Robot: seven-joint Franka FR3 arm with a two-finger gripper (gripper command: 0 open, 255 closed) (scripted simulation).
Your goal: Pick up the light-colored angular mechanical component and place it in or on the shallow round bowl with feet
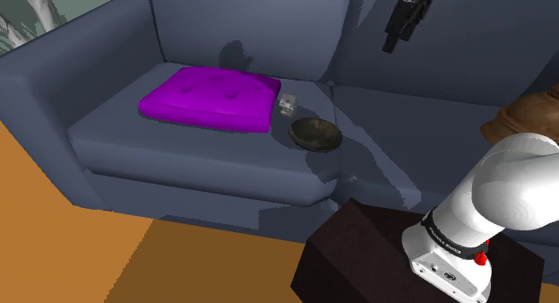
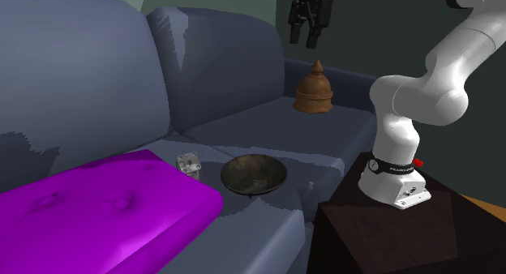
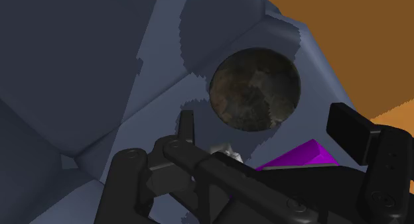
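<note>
While the black gripper (image 1: 392, 43) hangs high over the blue sofa (image 1: 179, 158), fingers (image 3: 186, 126) wide apart and empty, likely surveying the seat, the small pale component (image 1: 287, 104) sits between a purple cushion (image 1: 210, 97) and the dark round bowl (image 1: 316, 135), promising a short carry.

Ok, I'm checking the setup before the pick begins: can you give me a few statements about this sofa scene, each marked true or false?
1. The gripper hangs open, high above the sofa, holding nothing. True.
2. The light component lies inside the dark bowl. False: it sits on the sofa seat, between the bowl and the purple cushion.
3. The purple cushion lies on the sofa seat. True.
4. The brown domed ornament stands on the floor. False: it stands on the sofa.
</note>
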